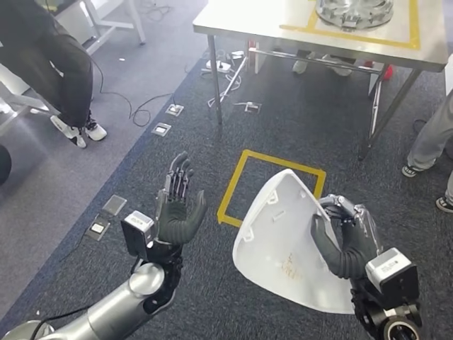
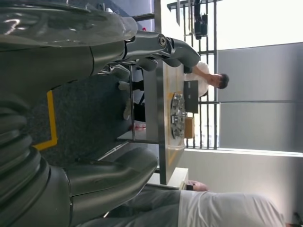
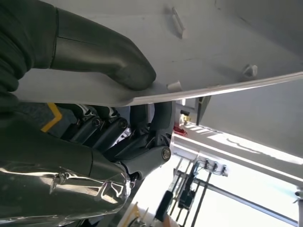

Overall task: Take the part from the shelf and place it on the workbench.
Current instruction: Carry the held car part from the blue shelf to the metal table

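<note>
**Entry: white part in carry, on the way to the workbench**

Item 1. Seated person (image 1: pixel 64 64), far left: dark trousers, white shoes, well away from the robot. Floor boxes (image 1: pixel 161 129) and loose cables (image 1: pixel 122 99) lie on the grey carpet nearby.

Item 2. Left hand (image 1: pixel 179 205): raised in front of the body, palm turned inward, fingers apart and upright, holding nothing. It hangs near the part but is not touching it.

Item 3. Yellow tape square (image 1: pixel 270 188) on the carpet, between the robot and the bench; the part hides 1 corner of it.

Item 4. White part (image 1: pixel 286 244): a broad, flat, curved plastic shell with small raised tabs on its upper face. It is held in the air over the carpet, tilted. No shelf is in sight.

Item 5. Right hand (image 1: pixel 345 241): grips the part's edge, thumb (image 3: pixel 107 56) pressed on the upper face, fingers (image 3: pixel 107 130) curled beneath.

Item 6. Workbench (image 1: pixel 256 25), ahead: pale top with a yellow outline, a round metal piece (image 1: pixel 355 10) inside it. More legs (image 1: pixel 429 138) stand at the right.

Step in hand, by judgement: the pick is done and transport is under way. The next move calls for closing on the bench, lifting the part above the tabletop, and setting it down without hitting the round piece.
</note>
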You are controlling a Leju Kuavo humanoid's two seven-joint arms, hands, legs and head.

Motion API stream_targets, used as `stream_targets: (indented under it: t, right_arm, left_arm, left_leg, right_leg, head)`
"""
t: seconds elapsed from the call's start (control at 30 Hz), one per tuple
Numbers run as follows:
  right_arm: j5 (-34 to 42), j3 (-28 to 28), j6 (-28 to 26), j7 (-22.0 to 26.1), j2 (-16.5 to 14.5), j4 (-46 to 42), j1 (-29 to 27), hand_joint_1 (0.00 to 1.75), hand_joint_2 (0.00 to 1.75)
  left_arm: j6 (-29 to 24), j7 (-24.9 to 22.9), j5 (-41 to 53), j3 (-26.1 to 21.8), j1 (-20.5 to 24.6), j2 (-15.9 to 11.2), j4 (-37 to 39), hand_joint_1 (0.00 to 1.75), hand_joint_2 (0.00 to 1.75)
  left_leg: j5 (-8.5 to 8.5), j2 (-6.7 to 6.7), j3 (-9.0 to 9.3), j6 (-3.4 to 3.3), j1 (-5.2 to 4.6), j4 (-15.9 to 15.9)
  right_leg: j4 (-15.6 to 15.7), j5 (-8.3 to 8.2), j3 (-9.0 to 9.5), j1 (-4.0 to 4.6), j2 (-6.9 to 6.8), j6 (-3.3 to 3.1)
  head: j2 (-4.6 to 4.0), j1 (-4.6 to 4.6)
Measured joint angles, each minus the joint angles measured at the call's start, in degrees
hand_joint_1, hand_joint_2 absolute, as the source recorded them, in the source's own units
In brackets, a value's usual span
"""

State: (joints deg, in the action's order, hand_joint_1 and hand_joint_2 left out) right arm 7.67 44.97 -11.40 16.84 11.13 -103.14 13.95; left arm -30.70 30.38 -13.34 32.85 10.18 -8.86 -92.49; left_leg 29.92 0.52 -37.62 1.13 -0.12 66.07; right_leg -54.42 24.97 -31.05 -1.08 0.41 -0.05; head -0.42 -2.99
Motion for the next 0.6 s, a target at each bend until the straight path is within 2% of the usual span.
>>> stream_targets:
  t: [0.03,0.07,0.1,0.13,0.17,0.2,0.23,0.27,0.37,0.4,0.43,0.47,0.53,0.57,0.6]
  right_arm:
    - [0.05,0.02,-0.02,0.02,0.0,0.08,0.06,1.75,1.75]
    - [0.11,0.03,-0.06,0.05,0.0,0.18,0.05,1.75,1.75]
    - [0.18,0.04,-0.1,0.08,0.0,0.27,0.03,1.75,1.75]
    - [0.22,0.04,-0.15,0.11,0.0,0.34,0.03,1.75,1.75]
    - [0.27,0.04,-0.19,0.14,0.0,0.38,0.03,1.75,1.75]
    - [0.29,0.04,-0.22,0.16,0.0,0.39,0.05,1.75,1.75]
    - [0.31,0.03,-0.25,0.17,0.0,0.4,0.06,1.75,1.75]
    - [0.31,0.03,-0.26,0.19,0.0,0.41,0.07,1.75,1.75]
    - [0.32,0.0,-0.31,0.22,0.0,0.42,0.07,1.75,1.75]
    - [0.32,-0.01,-0.32,0.25,0.0,0.42,0.11,1.75,1.75]
    - [0.32,-0.02,-0.34,0.27,0.0,0.42,0.16,1.75,1.75]
    - [0.31,-0.03,-0.35,0.28,0.0,0.43,0.17,1.75,1.75]
    - [0.31,-0.02,-0.4,0.28,0.0,0.46,0.04,1.75,1.75]
    - [0.29,-0.02,-0.42,0.27,0.0,0.48,-0.11,1.75,1.75]
    - [0.26,-0.01,-0.43,0.26,0.0,0.49,-0.22,1.75,1.75]
  left_arm:
    - [0.01,-0.02,-0.04,0.0,-0.16,-0.04,0.01,0.0,1.75]
    - [0.05,-0.03,-0.09,0.01,-0.32,-0.07,0.01,0.0,1.75]
    - [0.09,-0.03,-0.11,0.01,-0.41,-0.09,0.02,0.0,1.75]
    - [0.14,-0.04,-0.14,0.0,-0.43,-0.11,0.02,0.0,1.75]
    - [0.17,-0.04,-0.16,0.0,-0.41,-0.15,0.02,0.0,1.75]
    - [0.19,-0.03,-0.19,0.0,-0.36,-0.17,0.02,0.0,1.75]
    - [0.2,-0.03,-0.21,0.0,-0.3,-0.19,0.02,0.0,1.75]
    - [0.21,-0.02,-0.23,0.01,-0.25,-0.2,0.02,0.0,1.75]
    - [0.23,-0.02,-0.26,0.01,-0.21,-0.2,0.01,0.0,1.75]
    - [0.25,-0.01,-0.26,0.0,-0.18,-0.19,0.0,0.0,1.75]
    - [0.27,0.01,-0.26,0.0,-0.14,-0.19,0.0,0.0,1.75]
    - [0.31,0.02,-0.26,0.0,-0.12,-0.16,0.01,0.0,1.75]
    - [0.42,0.02,-0.28,0.01,-0.15,-0.15,0.02,0.0,1.75]
    - [0.48,0.02,-0.29,0.0,-0.19,-0.14,0.02,0.0,1.75]
    - [0.52,0.02,-0.3,0.01,-0.22,-0.13,0.02,0.0,1.75]
  left_leg:
    - [0.8,-0.03,-2.68,0.16,0.19,3.82]
    - [0.6,-0.05,-4.47,0.24,0.33,5.78]
    - [-0.7,-0.07,-5.05,0.23,0.43,5.47]
    - [-3.0,-0.1,-4.23,0.11,0.49,2.66]
    - [-5.69,-0.17,-2.48,-0.08,0.52,-1.69]
    - [-7.51,-0.24,-0.55,-0.27,0.42,-5.94]
    - [-8.58,-0.29,0.97,-0.48,0.32,-9.18]
    - [-8.72,-0.3,1.81,-0.7,0.2,-10.92]
    - [-7.84,-0.16,2.7,-1.69,0.18,-11.78]
    - [-7.61,-0.14,3.23,-2.08,0.25,-11.96]
    - [-7.37,-0.11,3.84,-2.42,0.26,-12.07]
    - [-7.06,-0.11,4.35,-2.68,0.24,-12.17]
    - [-6.26,-0.09,5.22,-3.05,0.01,-12.16]
    - [-5.79,-0.06,5.75,-3.15,-0.13,-12.16]
    - [-5.29,0.0,6.39,-3.21,-0.27,-12.15]
  right_leg:
    - [0.01,0.27,0.21,0.0,-0.04,-0.07]
    - [0.01,0.57,0.49,0.0,-0.06,-0.05]
    - [0.01,0.89,0.87,-0.01,-0.05,0.04]
    - [0.02,1.25,1.37,-0.04,-0.03,0.16]
    - [0.04,1.66,1.9,-0.05,-0.01,0.33]
    - [0.05,2.09,2.32,0.06,0.04,0.59]
    - [0.11,2.48,2.62,0.16,0.07,0.86]
    - [0.26,2.79,2.81,0.27,0.1,1.16]
    - [0.15,3.22,3.48,0.29,0.0,2.09]
    - [-0.91,3.73,3.26,0.23,-0.07,2.33]
    - [-3.0,4.72,2.31,0.17,-0.13,2.48]
    - [-6.37,6.0,0.5,0.14,-0.17,2.59]
    - [-14.54,8.62,-4.44,0.18,-0.15,2.7]
    - [-17.02,9.06,-6.46,0.18,-0.16,2.7]
    - [-17.46,8.48,-7.56,0.2,-0.16,2.61]
  head:
    - [0.0,-0.09]
    - [0.0,-0.2]
    - [0.0,-0.3]
    - [0.0,-0.39]
    - [0.0,-0.49]
    - [0.0,-0.56]
    - [0.0,-0.61]
    - [0.0,-0.58]
    - [0.0,-0.42]
    - [0.0,-0.36]
    - [0.0,-0.23]
    - [0.0,-0.05]
    - [0.0,0.2]
    - [0.0,0.24]
    - [0.0,0.26]
